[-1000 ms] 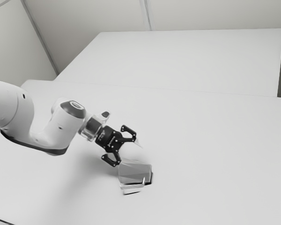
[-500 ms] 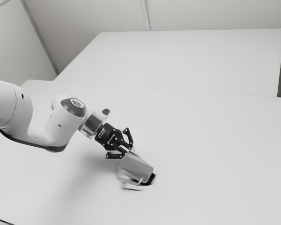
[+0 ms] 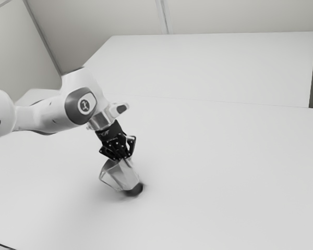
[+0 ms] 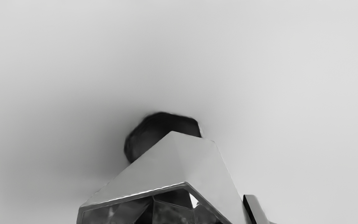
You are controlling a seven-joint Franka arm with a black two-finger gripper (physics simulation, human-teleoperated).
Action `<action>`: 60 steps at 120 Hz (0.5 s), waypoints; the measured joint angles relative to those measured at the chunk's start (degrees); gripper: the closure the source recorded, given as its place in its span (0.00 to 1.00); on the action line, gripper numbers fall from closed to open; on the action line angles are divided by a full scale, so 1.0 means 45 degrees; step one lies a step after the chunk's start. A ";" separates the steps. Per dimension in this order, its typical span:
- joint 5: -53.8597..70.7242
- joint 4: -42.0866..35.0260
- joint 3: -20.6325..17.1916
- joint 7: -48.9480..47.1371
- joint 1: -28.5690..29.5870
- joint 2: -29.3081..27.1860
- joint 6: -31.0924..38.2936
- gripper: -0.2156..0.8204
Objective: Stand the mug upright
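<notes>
Observing: mug (image 3: pixel 123 176) tilted on or just above the pale table (image 3: pixel 229 177), mouth up toward the wrist camera; dark patch (image 4: pixel 160 130) at its narrow end, base or shadow unclear. Gripper (image 3: pixel 126 157) was at the mug's upper side, hiding part of it; could not tell whether it grasped. Behind stood a white slab (image 3: pixel 214 67) and pale, seamed walls (image 3: pixel 224 15).

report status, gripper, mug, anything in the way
Gripper at mug, near its rim. Mug tilted, not yet upright. No obstruction seen.
</notes>
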 joint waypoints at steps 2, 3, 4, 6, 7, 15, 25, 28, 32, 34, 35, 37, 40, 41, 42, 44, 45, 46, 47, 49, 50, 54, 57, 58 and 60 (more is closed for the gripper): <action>0.0277 0.0000 -0.0007 -0.0019 -0.0044 -0.0002 0.0086 0.96; 0.0403 0.0000 -0.0009 -0.0028 -0.0065 -0.0003 0.0128 0.96; 0.0531 0.0000 -0.0022 -0.0036 -0.0072 -0.0003 0.0170 0.96; 0.0776 0.0002 -0.0070 -0.0053 -0.0067 -0.0001 0.0253 0.96; 0.0893 0.0002 -0.0091 -0.0062 -0.0066 0.0001 0.0292 0.96; 0.1846 0.0013 -0.0198 -0.0127 -0.0114 0.0012 0.0628 0.96; 0.2630 0.0016 -0.0232 -0.0188 -0.0152 0.0055 0.0983 0.96; 0.2831 0.0017 -0.0236 -0.0205 -0.0146 0.0066 0.1073 0.96; 0.3114 0.0018 -0.0239 -0.0222 -0.0132 0.0078 0.1195 0.96; 0.3243 0.0018 -0.0240 -0.0229 -0.0122 0.0081 0.1253 0.96; 0.3303 0.0018 -0.0240 -0.0232 -0.0117 0.0083 0.1280 0.96; 0.3412 0.0019 -0.0241 -0.0238 -0.0107 0.0085 0.1332 0.96; 0.3551 0.0019 -0.0242 -0.0248 -0.0093 0.0087 0.1404 0.96; 0.3592 0.0019 -0.0242 -0.0251 -0.0089 0.0091 0.1427 0.96; 0.3630 0.0019 -0.0242 -0.0254 -0.0085 0.0094 0.1448 0.96; 0.3699 0.0017 -0.0243 -0.0259 -0.0078 0.0098 0.1488 0.96; 0.3730 0.0015 -0.0243 -0.0262 -0.0075 0.0103 0.1507 0.96; 0.3759 0.0012 -0.0243 -0.0265 -0.0072 0.0107 0.1525 0.96; 0.3786 0.0013 -0.0243 -0.0268 -0.0069 0.0113 0.1543 0.96; 0.3834 0.0015 -0.0242 -0.0271 -0.0065 0.0130 0.1576 0.96; 0.3856 0.0016 -0.0242 -0.0273 -0.0063 0.0144 0.1594 0.96; 0.3930 0.0013 -0.0241 -0.0279 -0.0058 0.0225 0.1685 0.96; 0.3970 0.0013 -0.0241 -0.0284 -0.0055 0.0299 0.1756 0.96; 0.3981 0.0011 -0.0241 -0.0286 -0.0055 0.0322 0.1779 0.96; 0.3994 0.0008 -0.0241 -0.0288 -0.0055 0.0370 0.1822 0.96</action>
